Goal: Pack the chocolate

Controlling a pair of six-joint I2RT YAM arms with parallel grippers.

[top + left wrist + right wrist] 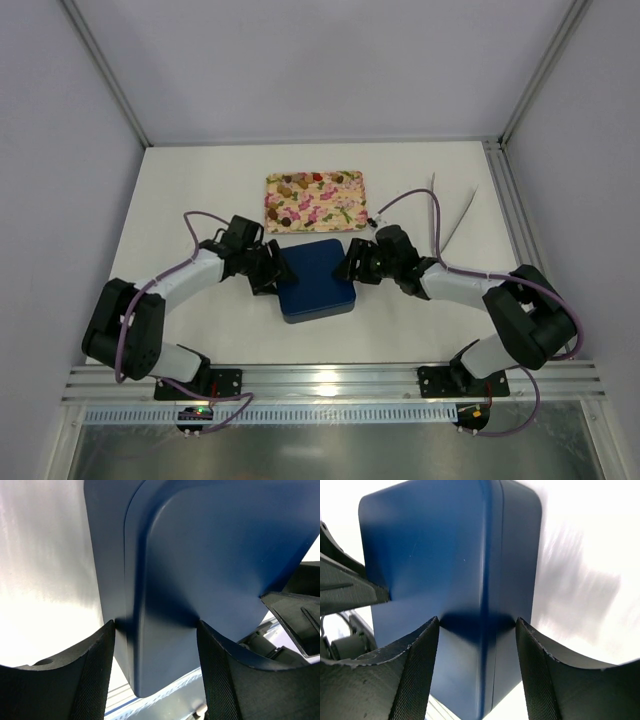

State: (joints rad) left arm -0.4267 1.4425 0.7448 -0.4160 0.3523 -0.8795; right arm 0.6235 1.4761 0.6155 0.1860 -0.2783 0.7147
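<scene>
A navy-blue square lid point(316, 278) lies closed over its box in the middle of the table, turned a little. My left gripper point(272, 270) clasps its left edge. In the left wrist view the lid point(200, 555) fills the gap and both pads point(107, 645) touch it. My right gripper point(352, 262) clasps the right edge, and the right wrist view shows the lid point(445, 555) wedged between its pads point(530, 645). Several chocolate bonbons point(291, 185), brown and dark, lie on a floral tray point(335, 205) behind the box. The box's grid is hidden.
A thin white folded strip point(455, 215) lies at the back right. Metal frame posts stand at the back corners, and a rail point(330, 380) runs along the near edge.
</scene>
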